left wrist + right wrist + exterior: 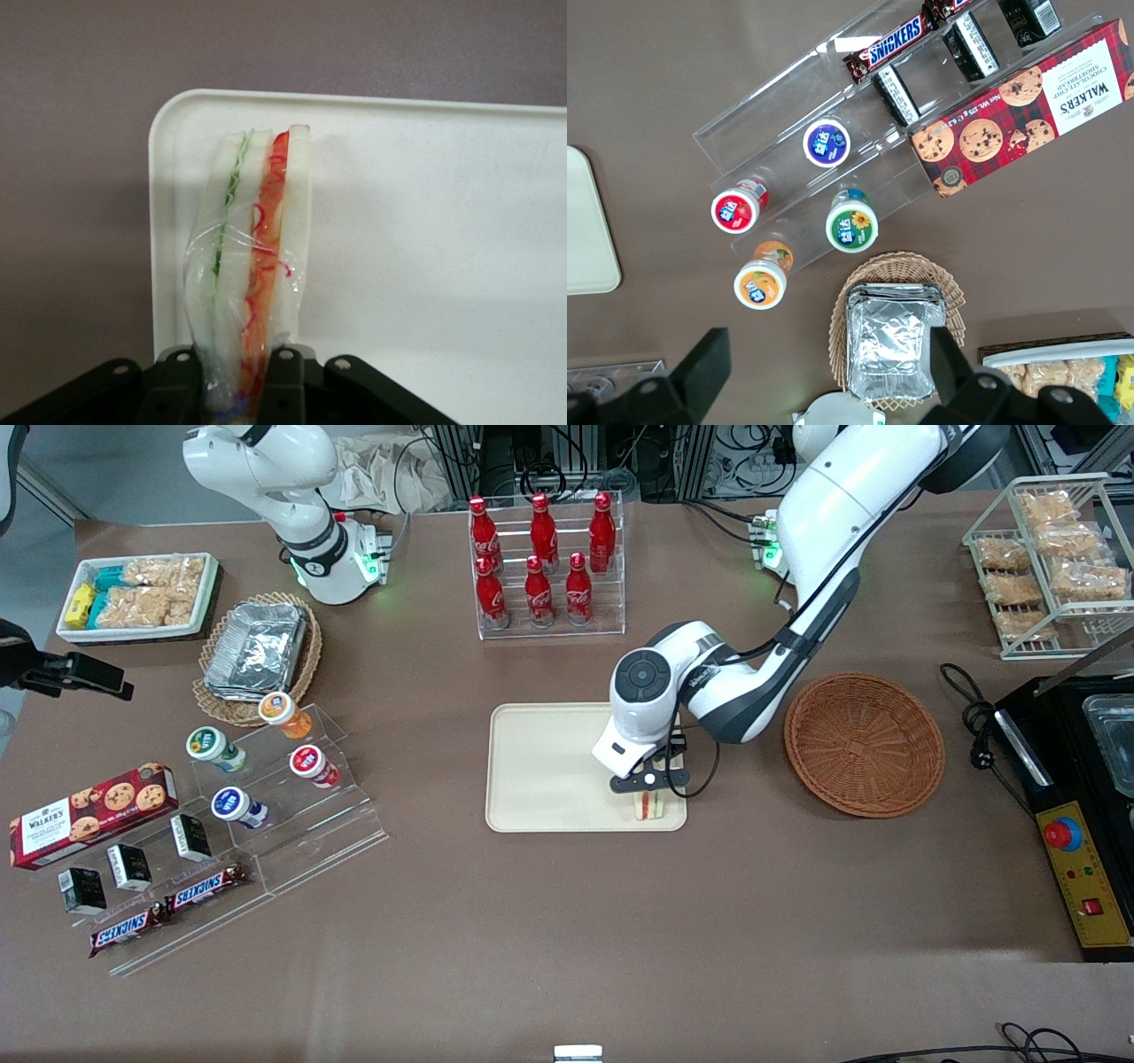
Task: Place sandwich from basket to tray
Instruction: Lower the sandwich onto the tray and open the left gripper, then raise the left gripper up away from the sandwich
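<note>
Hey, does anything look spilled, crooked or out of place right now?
Nothing spilled. The clear-wrapped triangular sandwich stands on edge at a corner of the cream plastic tray, gripper shut on it; the round reddish-brown wicker basket sits empty.

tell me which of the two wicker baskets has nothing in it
The reddish-brown basket beside the tray; the tan one holds foil containers. The gripper grips the sandwich.

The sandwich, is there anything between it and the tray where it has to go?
Nothing visible does. The sandwich is held in the gripper, right over a bare corner of the tray, near the edge closest to the front camera. The basket it came from sits empty beside the tray.
</note>
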Available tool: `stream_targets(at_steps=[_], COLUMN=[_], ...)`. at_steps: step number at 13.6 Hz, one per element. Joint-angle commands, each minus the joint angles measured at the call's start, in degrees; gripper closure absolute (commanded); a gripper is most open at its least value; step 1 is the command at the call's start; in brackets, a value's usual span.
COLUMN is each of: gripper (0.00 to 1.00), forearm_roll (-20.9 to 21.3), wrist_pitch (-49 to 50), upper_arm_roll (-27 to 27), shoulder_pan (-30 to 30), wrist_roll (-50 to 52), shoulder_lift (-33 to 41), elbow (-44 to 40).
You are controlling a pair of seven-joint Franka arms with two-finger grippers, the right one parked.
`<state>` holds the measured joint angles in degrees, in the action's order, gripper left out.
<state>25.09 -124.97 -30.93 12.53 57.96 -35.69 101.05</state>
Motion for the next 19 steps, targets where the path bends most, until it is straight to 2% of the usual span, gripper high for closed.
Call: stream_targets(at_steps=[1,2,7,9,11,12,14,17,19], gripper=[0.27,0.00,0.00,0.00,0.00,0.00,0.00,0.00,0.00], forearm_roll=[3.02,4.42,4.18,3.30,-1.43,-2.41,-5.74,-10.05,-10.77], wrist_pitch=[-0.18,-0.18,3.31,12.95,22.18,25.97,27.59,31.16,35.66], upper_arm_roll=[0.17,0.17,-0.01,-1.14,-2.47,-2.47,-2.03,-1.94,2.25], shoulder_pan=[0.92,0.92,0.92,1.18,1.10,0.92,-0.65,-6.97,-7.52], wrist_roll=[1.98,2.15,2.15,3.03,3.03,3.12,3.64,3.75,1.73], shoulder_lift=[-2.28,-3.15,-2.20,-1.93,-0.88,0.78,6.21,14.47,20.37], elbow=[-1.82,-1.90,-4.26,-11.97,-21.11,-23.68,-24.14,-23.44,-23.26])
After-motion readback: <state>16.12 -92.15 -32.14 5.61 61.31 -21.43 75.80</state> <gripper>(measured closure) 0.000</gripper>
